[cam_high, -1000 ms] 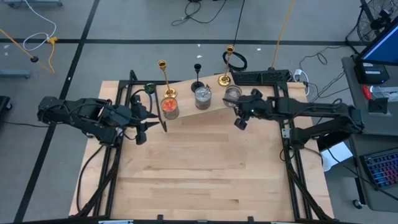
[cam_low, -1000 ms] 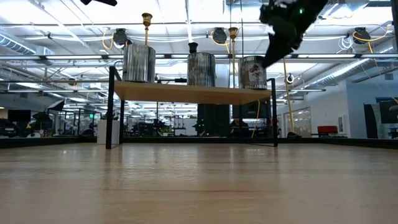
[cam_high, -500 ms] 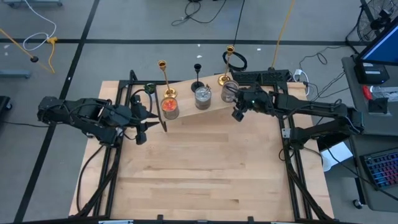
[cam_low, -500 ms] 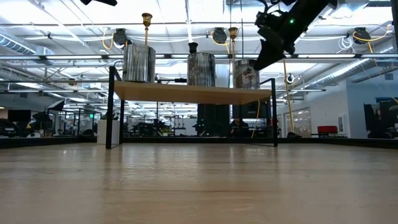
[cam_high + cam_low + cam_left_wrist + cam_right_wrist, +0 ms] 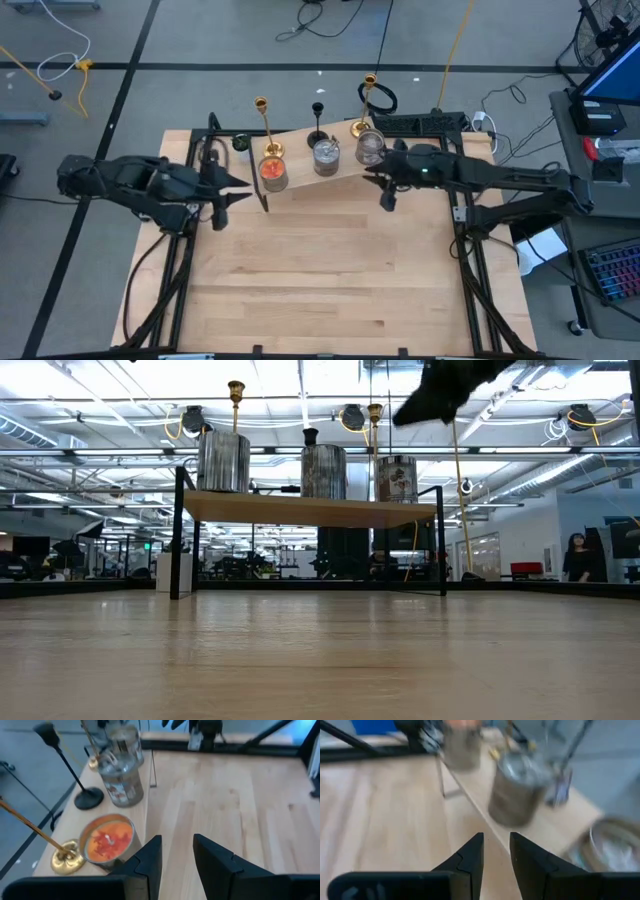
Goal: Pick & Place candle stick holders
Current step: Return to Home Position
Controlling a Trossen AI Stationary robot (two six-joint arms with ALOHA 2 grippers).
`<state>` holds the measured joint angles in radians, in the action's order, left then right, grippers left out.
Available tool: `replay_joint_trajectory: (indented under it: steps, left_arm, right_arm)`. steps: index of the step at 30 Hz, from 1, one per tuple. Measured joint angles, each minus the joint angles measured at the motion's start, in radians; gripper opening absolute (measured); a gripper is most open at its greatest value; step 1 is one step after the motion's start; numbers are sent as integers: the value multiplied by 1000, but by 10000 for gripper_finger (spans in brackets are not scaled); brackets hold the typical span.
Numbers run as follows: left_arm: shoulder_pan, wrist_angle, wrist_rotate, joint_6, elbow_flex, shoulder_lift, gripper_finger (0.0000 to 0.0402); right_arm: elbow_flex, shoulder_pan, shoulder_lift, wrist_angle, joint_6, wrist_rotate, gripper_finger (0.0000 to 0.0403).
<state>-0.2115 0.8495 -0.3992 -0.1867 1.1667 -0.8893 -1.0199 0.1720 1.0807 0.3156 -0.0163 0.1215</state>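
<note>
Two gold candlesticks [image 5: 265, 128] [image 5: 365, 105] and a shorter black one [image 5: 318, 124] stand on their round bases along the far edge of a raised wooden shelf [image 5: 310, 508]. In the left wrist view the left gold base [image 5: 67, 858] and the black base [image 5: 89, 798] show. My left gripper [image 5: 232, 190] [image 5: 177, 851] is open and empty, hovering near the shelf's left end, beside the orange candle jar [image 5: 107, 840]. My right gripper [image 5: 385, 193] [image 5: 496, 847] is open and empty, raised near the shelf's right end; it shows at the top of the low view [image 5: 435, 390].
Three jar candles stand on the shelf in front of the candlesticks: orange [image 5: 273, 172], grey [image 5: 326, 155], and a third [image 5: 371, 148]. The shelf rests on thin black legs [image 5: 180, 535]. Bare tabletop [image 5: 330, 270] lies on the near side. Black frame rails run along both sides.
My right gripper has gone up near the shelf's right end, after swinging a little toward the shelf and back. My left gripper has shifted slightly. The right-hand jar has shifted a little back and left on the shelf; the candlesticks and other jars have stayed where they were.
</note>
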Motion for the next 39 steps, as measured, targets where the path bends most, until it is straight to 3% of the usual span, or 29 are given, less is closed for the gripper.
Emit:
replay_joint_trajectory:
  steps: [6,14,21,31,39]
  left_arm:
    - [-21,-17,-38,37,0,113,118]
    - [-39,-111,-66,127,-135,250,118]
    - [-38,-344,-52,178,-409,366,118]
    - [-38,-461,-4,190,-613,523,118]
    - [-38,-648,46,266,-826,639,118]
  right_arm:
    - [0,-26,-130,-20,-83,-21,89]
    - [30,-25,-216,-13,-104,-281,89]
    - [294,-16,-310,-282,-136,-415,89]
    - [654,18,-538,-579,-18,-421,89]
    - [813,18,-698,-691,38,-468,89]
